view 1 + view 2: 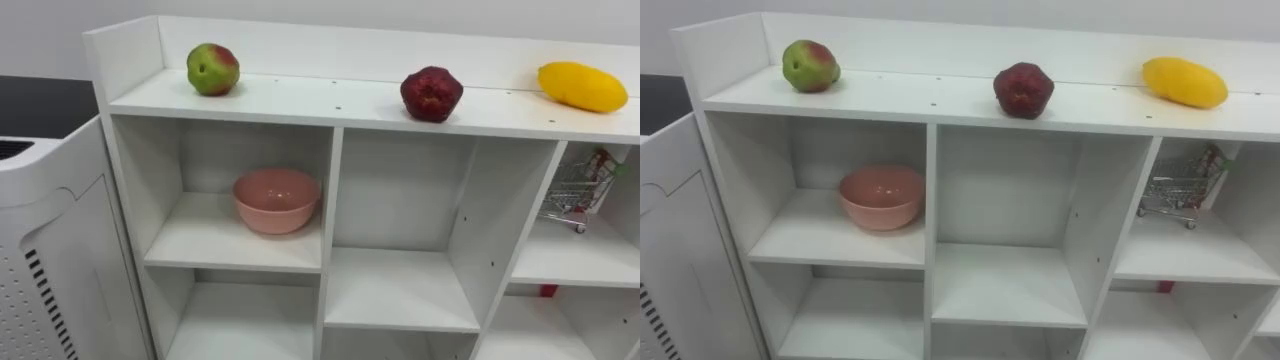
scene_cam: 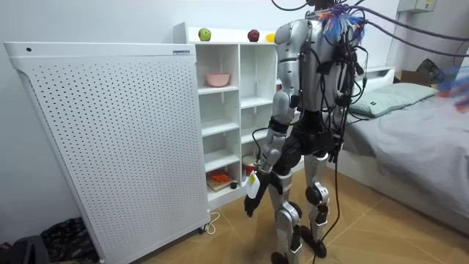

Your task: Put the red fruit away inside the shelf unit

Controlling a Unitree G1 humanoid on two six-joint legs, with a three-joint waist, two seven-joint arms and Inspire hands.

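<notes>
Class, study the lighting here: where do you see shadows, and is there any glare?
Left eye view: soft, even light, no glare; the green apple, pomegranate and mango cast faint shadows on the closet top; the compartment around the pink bowl is shaded. Room view: the closet's lowest compartments look dimmest.

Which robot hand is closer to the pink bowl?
Left, probably. The left hand hangs low by the thigh, below the pink bowl, which sits on the robot's left side of the shelf. The right hand is hidden behind the body, on the side away from it.
</notes>
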